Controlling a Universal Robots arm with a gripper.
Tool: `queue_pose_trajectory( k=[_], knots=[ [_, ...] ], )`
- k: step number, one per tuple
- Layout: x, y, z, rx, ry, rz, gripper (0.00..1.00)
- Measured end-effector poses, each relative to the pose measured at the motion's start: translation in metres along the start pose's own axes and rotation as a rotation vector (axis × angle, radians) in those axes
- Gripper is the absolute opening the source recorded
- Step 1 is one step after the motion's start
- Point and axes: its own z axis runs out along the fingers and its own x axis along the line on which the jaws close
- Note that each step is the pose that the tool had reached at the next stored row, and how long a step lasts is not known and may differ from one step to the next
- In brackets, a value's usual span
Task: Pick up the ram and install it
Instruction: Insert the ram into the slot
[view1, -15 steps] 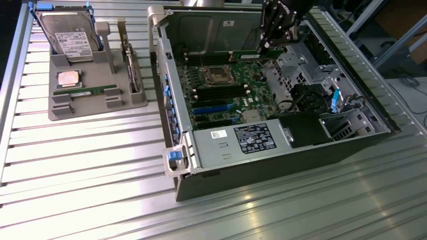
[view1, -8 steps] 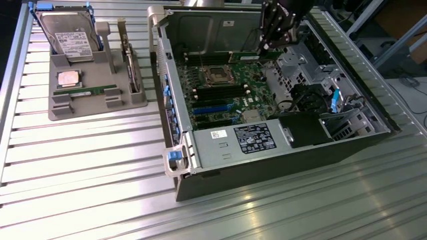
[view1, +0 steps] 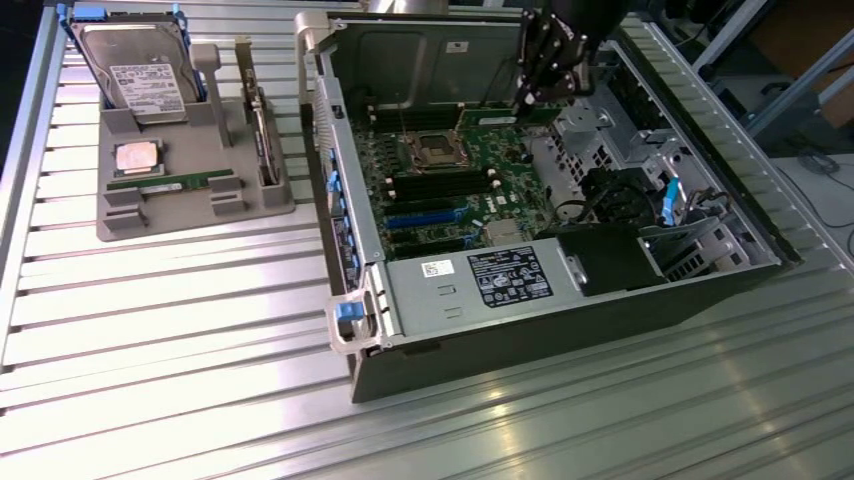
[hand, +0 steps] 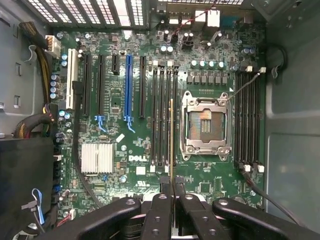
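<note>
On the exterior view's left, a grey holder (view1: 134, 215) sits on the ribbed metal table (view1: 200, 330). A hard drive (view1: 134, 80) stands at its far end. Nearer lie a square silver chip (view1: 138, 157) and then a spare memory stick (view1: 167, 184), flat in its groove. A wider green card (view1: 263, 130) stands on edge along the holder's right side.

Next comes the open computer case (view1: 534, 330), lying on its side with the green main board (view1: 454, 190) exposed. The grey power box (view1: 467, 285) with its label is at the near end.

Further right, at the far end of the case, the pincer (view1: 554, 92) hangs down inside the case. In the wrist view its black fingers (hand: 159, 205) are closed on the ram (hand: 171, 140). The ram is clamped around its middle between the tips and reaches straight out from them on both sides, seen edge-on as a thin line. It hangs above the bank of black memory slots (hand: 161, 115) just beside the empty chip socket (hand: 206, 125), running parallel with the slots. Whether its lower edge touches a slot cannot be told.
</note>
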Motion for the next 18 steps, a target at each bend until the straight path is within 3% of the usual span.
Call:
queue_pose_trajectory(
  k=[18],
  knots=[
    [0.002,-0.0014,0.016,0.0,0.0,0.0,0.12]
  ],
)
